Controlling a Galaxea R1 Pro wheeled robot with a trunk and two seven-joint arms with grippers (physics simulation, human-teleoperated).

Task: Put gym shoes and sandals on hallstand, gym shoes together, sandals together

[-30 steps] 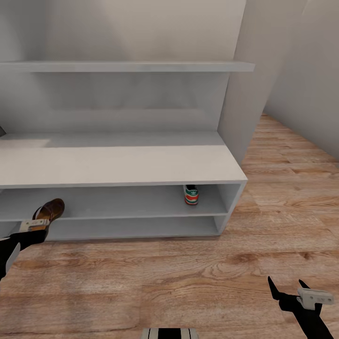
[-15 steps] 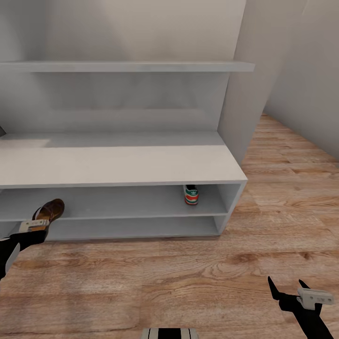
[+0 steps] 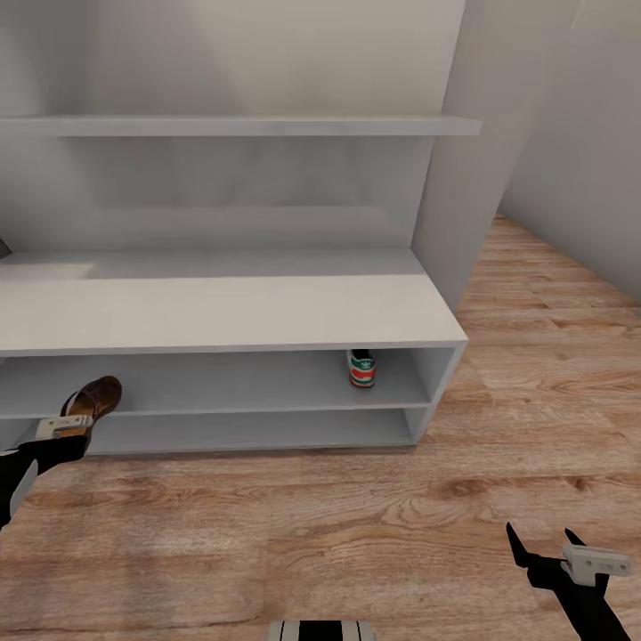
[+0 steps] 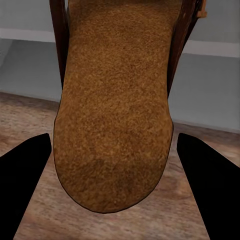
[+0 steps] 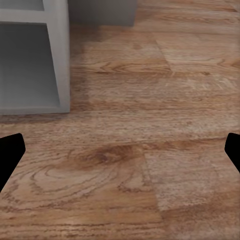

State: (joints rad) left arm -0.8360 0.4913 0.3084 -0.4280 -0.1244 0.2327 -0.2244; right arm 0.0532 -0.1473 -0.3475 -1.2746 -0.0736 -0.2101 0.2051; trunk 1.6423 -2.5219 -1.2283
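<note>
In the head view the shoe rack [image 3: 223, 312] spans the middle of the frame, flat top bare, two long open shelves below, standing on the wood floor [image 3: 356, 525]. One gym shoe [image 3: 361, 368] sits on the upper shelf toward the right end, heel facing out, green and red-orange patches visible. At the lower left of the frame the left gripper [image 3: 76, 418] holds a brown sandal [image 3: 96, 398] tilted up in front of the left end of the upper shelf opening; from this angle I cannot tell whether the sandal touches the shelf edge. The left wrist view adds what the head view lacks: the sandal's tan footbed [image 4: 115, 110] fills the space between the two dark fingers [image 4: 22, 180], dark brown rim on both sides, the grey shelf and floor behind it; the fingers stand beside the sandal's edges, and contact itself is not clearly shown. At the lower right of the head view the right gripper [image 3: 541, 539] hangs over bare floor, jaws spread wide and empty. The right wrist view shows floor planks [image 5: 150, 150] and the rack's end panel [image 5: 57, 55] at upper left.
</note>
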